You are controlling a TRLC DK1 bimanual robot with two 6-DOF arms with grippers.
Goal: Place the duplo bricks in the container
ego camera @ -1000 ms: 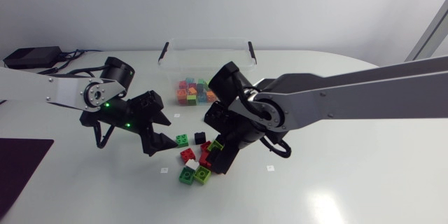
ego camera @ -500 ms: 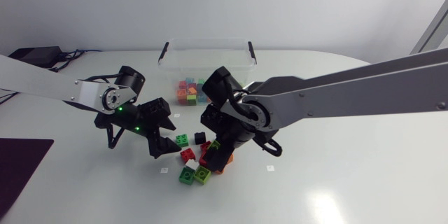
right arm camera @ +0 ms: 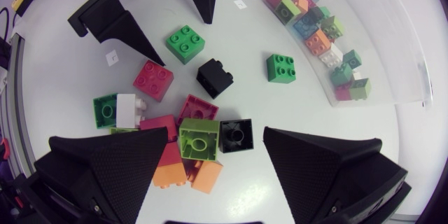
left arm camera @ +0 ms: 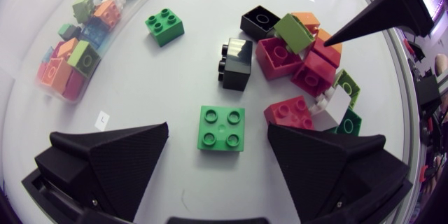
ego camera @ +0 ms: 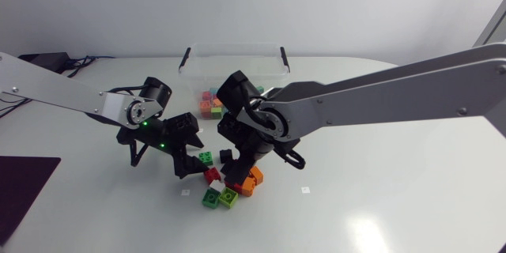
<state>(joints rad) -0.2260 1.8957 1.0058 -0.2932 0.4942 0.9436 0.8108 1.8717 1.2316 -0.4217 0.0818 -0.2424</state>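
Loose duplo bricks lie in a heap at the table's middle: red, green, lime, white, orange and black. My left gripper is open just left of the heap. A green brick lies on the table between its fingers, untouched, with a black brick ahead of it. My right gripper hangs open over the heap, astride a lime brick and a hollow black brick. The clear container stands behind the heap and holds several bricks.
A single green brick lies between the heap and the container. Orange bricks lie under my right gripper. Small white markers dot the table. A dark mat is at the left front edge.
My left gripper has moved right, up to the heap and over the green brick. My right gripper has shifted left over the heap, uncovering an orange brick on its right.
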